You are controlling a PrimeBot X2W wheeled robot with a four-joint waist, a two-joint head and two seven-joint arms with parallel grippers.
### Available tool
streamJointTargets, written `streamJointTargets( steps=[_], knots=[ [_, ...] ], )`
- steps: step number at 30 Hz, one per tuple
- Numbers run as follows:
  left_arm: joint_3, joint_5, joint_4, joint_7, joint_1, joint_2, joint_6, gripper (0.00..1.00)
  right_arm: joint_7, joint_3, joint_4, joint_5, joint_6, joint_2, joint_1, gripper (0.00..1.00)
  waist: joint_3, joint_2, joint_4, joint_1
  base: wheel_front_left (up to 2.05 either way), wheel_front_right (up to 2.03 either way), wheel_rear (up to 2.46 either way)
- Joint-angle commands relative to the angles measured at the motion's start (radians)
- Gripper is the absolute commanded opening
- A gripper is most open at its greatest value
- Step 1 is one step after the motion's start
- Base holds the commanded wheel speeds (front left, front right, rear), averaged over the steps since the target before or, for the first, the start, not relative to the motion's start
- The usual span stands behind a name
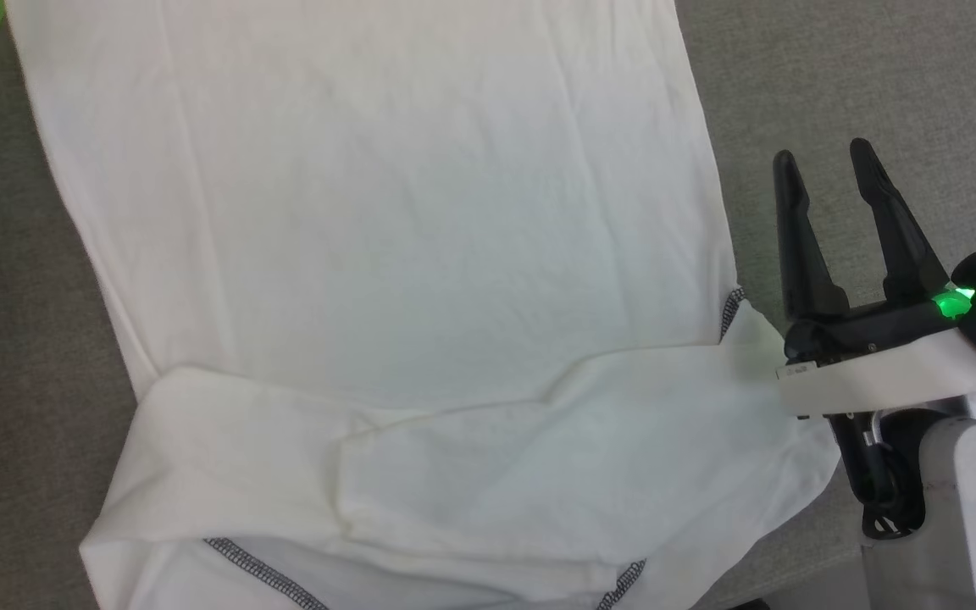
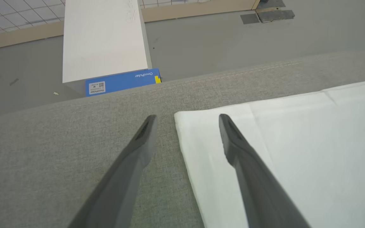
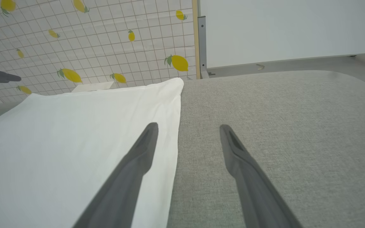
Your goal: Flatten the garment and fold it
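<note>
Both sides: straddles garment (image 1: 386,212) edges on grey surface (image 1: 878,76) with left gripper (image 2: 185,117) and right gripper (image 1: 823,152) spread wide, gripping nothing.

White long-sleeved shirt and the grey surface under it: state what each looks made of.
White long-sleeved shirt: thin, soft fabric, possibly cotton, matte; shallow creases and dark stitched seams show. Grey surface: woven textile, like upholstery, matte; a fine speckled weave shows in the wrist views.

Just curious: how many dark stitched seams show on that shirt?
3 seams on the shirt: one by its right edge, two at the bottom, left and right. Folds may hide more.
</note>
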Motion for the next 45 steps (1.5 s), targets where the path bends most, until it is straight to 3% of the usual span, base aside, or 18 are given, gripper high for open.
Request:
streamJointTargets(
  steps=[1,4,12,13,14,15,23,29,39,45],
  knots=[
    [0.0,0.013,0.003,0.036,-0.017,0.02,0.022,1.0,-0.012,0.003,0.001,0.009,-0.002,0.003,-0.013,1.0,0.068,0.0,-0.064,-0.0002,0.0,0.0,0.0],
    [0.011,0.018,-0.015,0.112,-0.021,0.038,0.075,1.0,-0.025,0.008,0.005,0.018,-0.002,0.003,-0.015,1.0,0.085,0.0,-0.074,-0.0002,0.0,0.0,0.0],
    [0.012,0.032,-0.086,0.226,0.007,0.064,0.153,1.0,-0.044,0.024,0.02,0.033,-0.002,0.003,-0.035,1.0,0.113,0.0,-0.082,-0.0002,0.0,0.0,0.0],
    [0.009,0.036,-0.092,0.239,0.011,0.069,0.159,0.58,-0.044,0.026,0.022,0.034,-0.002,0.003,-0.037,1.0,0.115,0.0,-0.083,-0.0002,0.0,0.0,0.0],
    [0.005,0.043,-0.102,0.253,0.017,0.078,0.164,0.33,-0.044,0.029,0.024,0.034,-0.002,0.003,-0.04,1.0,0.117,0.0,-0.083,-0.0002,0.0,0.0,0.0],
    [0.003,0.048,-0.111,0.26,0.02,0.084,0.168,0.0,-0.043,0.031,0.024,0.033,-0.002,0.003,-0.043,1.0,0.118,0.0,-0.084,-0.0002,0.0,0.0,0.0],
    [-0.005,0.06,-0.173,0.224,0.034,0.101,0.163,0.0,-0.009,0.063,0.013,-0.019,-0.002,0.003,-0.122,1.0,0.128,0.0,-0.072,-0.0002,0.0,0.0,0.0],
    [-0.017,0.044,-0.169,0.2,0.031,0.083,0.144,0.0,0.118,0.104,0.06,-0.043,-0.002,-0.025,-0.381,1.0,0.134,0.0,-0.047,-0.0002,0.0,0.0,0.0],
    [-0.06,0.019,-0.169,0.188,-0.017,0.025,0.109,0.0,0.444,0.012,0.49,0.049,-0.002,-0.012,-0.884,1.0,0.176,0.0,0.044,-0.0002,0.0,0.0,0.0],
    [-0.08,0.007,-0.165,0.162,-0.037,-0.006,0.091,0.0,0.588,-0.035,0.682,-0.047,-0.002,-0.024,-1.03,1.0,0.202,0.0,0.094,-0.0002,0.0,0.0,0.0]
  ],
)
